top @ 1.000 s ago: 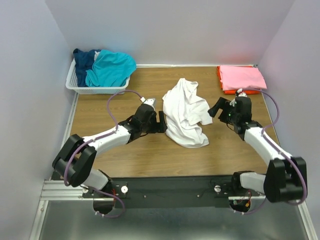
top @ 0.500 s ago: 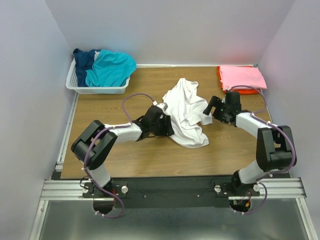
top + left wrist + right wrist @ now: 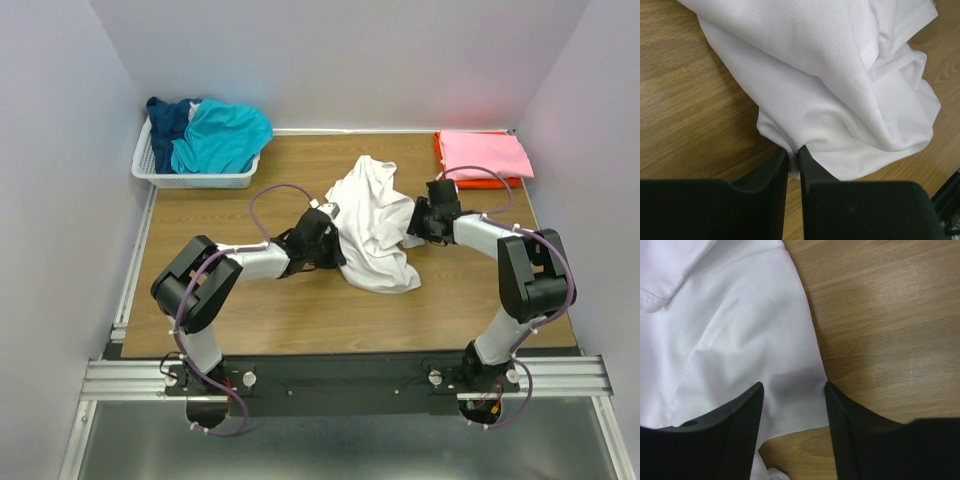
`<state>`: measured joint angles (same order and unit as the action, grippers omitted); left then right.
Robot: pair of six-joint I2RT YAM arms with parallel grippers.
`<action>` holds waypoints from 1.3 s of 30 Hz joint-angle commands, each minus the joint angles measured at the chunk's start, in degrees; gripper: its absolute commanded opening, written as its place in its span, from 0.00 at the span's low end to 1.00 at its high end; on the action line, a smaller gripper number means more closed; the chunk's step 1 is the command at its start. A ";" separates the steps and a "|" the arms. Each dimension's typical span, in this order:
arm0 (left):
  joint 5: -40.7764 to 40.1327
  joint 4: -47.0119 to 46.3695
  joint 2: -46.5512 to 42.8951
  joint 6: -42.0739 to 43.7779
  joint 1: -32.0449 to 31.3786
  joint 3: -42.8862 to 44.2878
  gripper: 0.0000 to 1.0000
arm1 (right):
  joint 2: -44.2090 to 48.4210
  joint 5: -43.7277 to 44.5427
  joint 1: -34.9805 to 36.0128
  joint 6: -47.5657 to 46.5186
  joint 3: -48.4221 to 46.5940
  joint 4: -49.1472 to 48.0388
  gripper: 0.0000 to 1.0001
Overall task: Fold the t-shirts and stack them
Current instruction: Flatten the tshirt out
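Observation:
A crumpled white t-shirt [image 3: 370, 215] lies mid-table. My left gripper [image 3: 335, 250] is at its left lower edge. In the left wrist view its jaws are shut on a fold of the white t-shirt's [image 3: 830, 75] hem, and the left gripper [image 3: 794, 150] pinches the cloth at its tips. My right gripper [image 3: 415, 222] is at the shirt's right edge. In the right wrist view the right gripper [image 3: 794, 387] stands open, its fingers straddling a corner of the white t-shirt [image 3: 730, 330] that lies flat on the wood.
A white slatted basket [image 3: 190, 180] at the back left holds a teal t-shirt [image 3: 222, 135] and a navy t-shirt [image 3: 168, 115]. A folded pink t-shirt [image 3: 485, 153] lies on an orange t-shirt [image 3: 450, 180] at the back right. Walls close in three sides.
Both arms have reached inward to the white t-shirt. The left jaws have closed on its hem. The right jaws have narrowed around its right edge.

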<state>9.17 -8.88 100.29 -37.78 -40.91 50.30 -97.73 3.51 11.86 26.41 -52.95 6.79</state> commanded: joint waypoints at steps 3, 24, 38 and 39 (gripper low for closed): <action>-6.35 2.38 -3.07 0.87 -0.23 0.32 0.18 | -3.60 7.12 2.46 -0.49 -1.63 4.11 0.37; -27.79 17.23 -28.74 -1.95 9.44 1.28 0.09 | 34.43 34.62 5.81 3.02 1.35 16.40 0.01; -32.64 26.99 -47.28 -1.16 16.56 11.22 0.09 | 54.04 32.54 5.81 -0.22 -6.55 25.38 0.01; -32.64 27.08 -50.08 -1.16 16.47 11.13 0.09 | 55.01 29.92 5.90 -0.31 -6.73 25.29 0.01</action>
<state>-22.11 17.32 56.42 -38.94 -24.49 60.55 -46.63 37.56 17.63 27.42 -57.25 29.98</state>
